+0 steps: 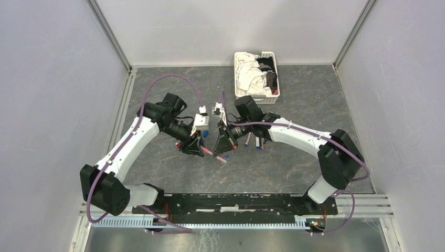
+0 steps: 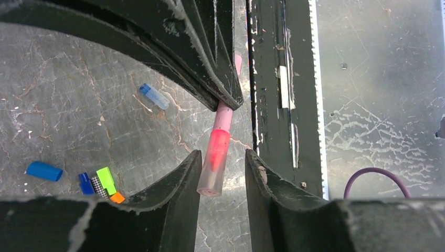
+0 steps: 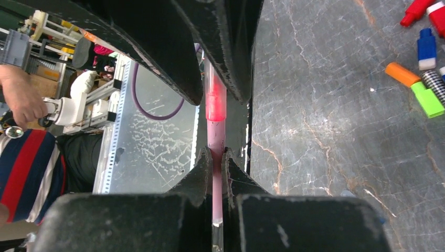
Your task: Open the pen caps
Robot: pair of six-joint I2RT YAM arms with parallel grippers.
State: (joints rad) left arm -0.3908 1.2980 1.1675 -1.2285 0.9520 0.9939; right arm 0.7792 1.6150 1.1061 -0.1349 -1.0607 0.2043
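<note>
An all pink-red pen point(image 3: 215, 131) is held between my two grippers above the table; in the top view the pen point(image 1: 216, 156) shows below them. My right gripper point(image 3: 216, 155) is shut on its pink barrel. My left gripper point(image 2: 223, 157) is open, its fingers point(image 2: 181, 178) standing either side of the pen's clear, red-filled cap point(image 2: 214, 164) with a gap on both sides. Loose pen caps lie on the table: blue point(image 2: 44, 170), green point(image 2: 106, 180), orange point(image 2: 117, 197), and in the right wrist view orange point(image 3: 401, 73), green point(image 3: 427, 100), blue point(image 3: 426, 48), red point(image 3: 417, 5).
A white slatted basket point(image 1: 273, 79) of cloths stands at the back. Several pens point(image 1: 253, 140) lie right of the right gripper. The black base rail point(image 1: 236, 202) runs along the near edge. A person's hand point(image 3: 21, 97) shows beyond the table edge.
</note>
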